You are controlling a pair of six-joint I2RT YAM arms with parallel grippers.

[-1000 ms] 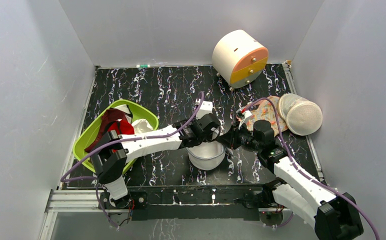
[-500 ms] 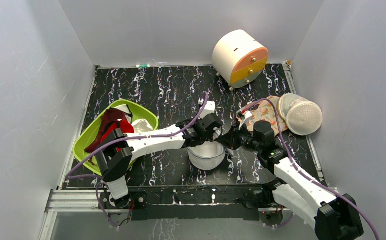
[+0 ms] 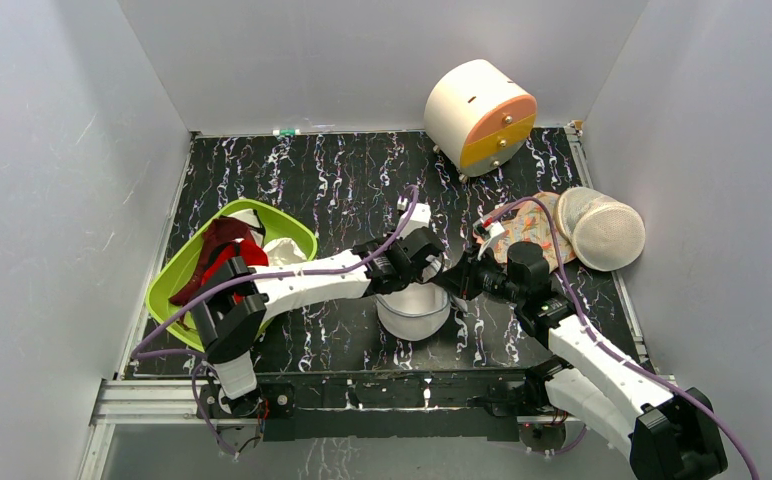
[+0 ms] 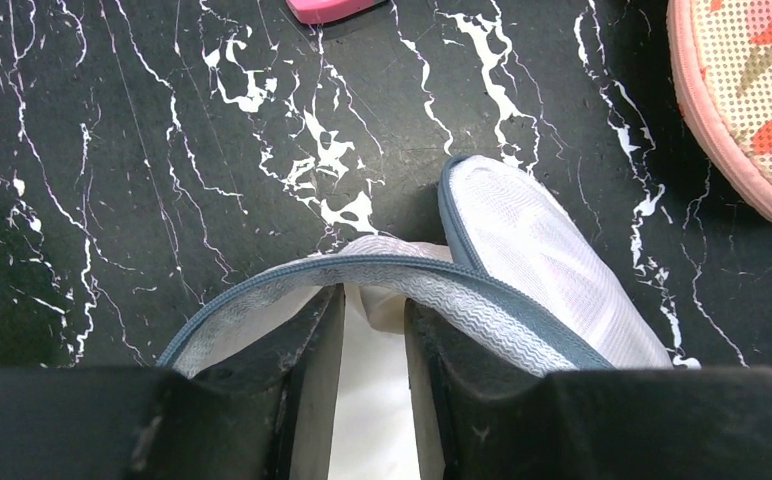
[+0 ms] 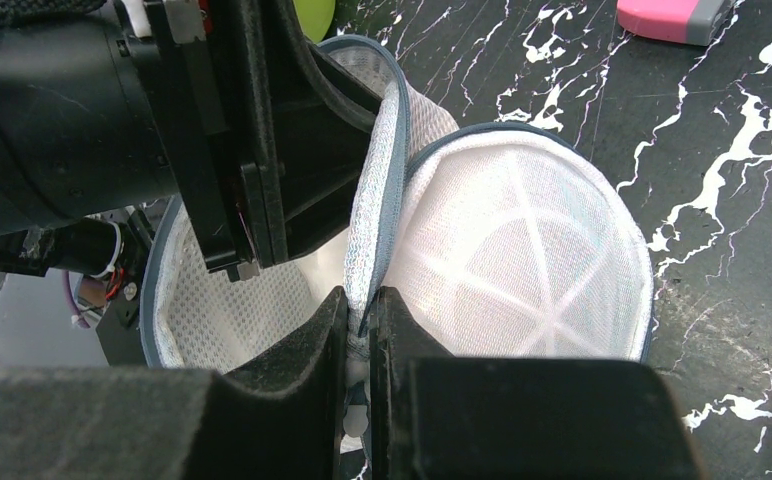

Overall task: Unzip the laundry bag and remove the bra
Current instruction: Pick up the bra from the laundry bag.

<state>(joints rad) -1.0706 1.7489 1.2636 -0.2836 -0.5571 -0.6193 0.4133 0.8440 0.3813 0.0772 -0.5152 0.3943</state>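
The left gripper [image 4: 372,305] was shifted slightly into the laundry bag [image 3: 414,310] on the table [image 3: 312,170], fingers narrowly parted, grip unclear. Its rim was pinched by the right gripper [image 5: 360,300], apparently to hold it open.

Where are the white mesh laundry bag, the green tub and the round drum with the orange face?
laundry bag [image 3: 417,318]: overhead view, its near white mesh side.
green tub [image 3: 302,238]: overhead view, its far right rim.
round drum [image 3: 500,125]: overhead view, its orange and yellow face.
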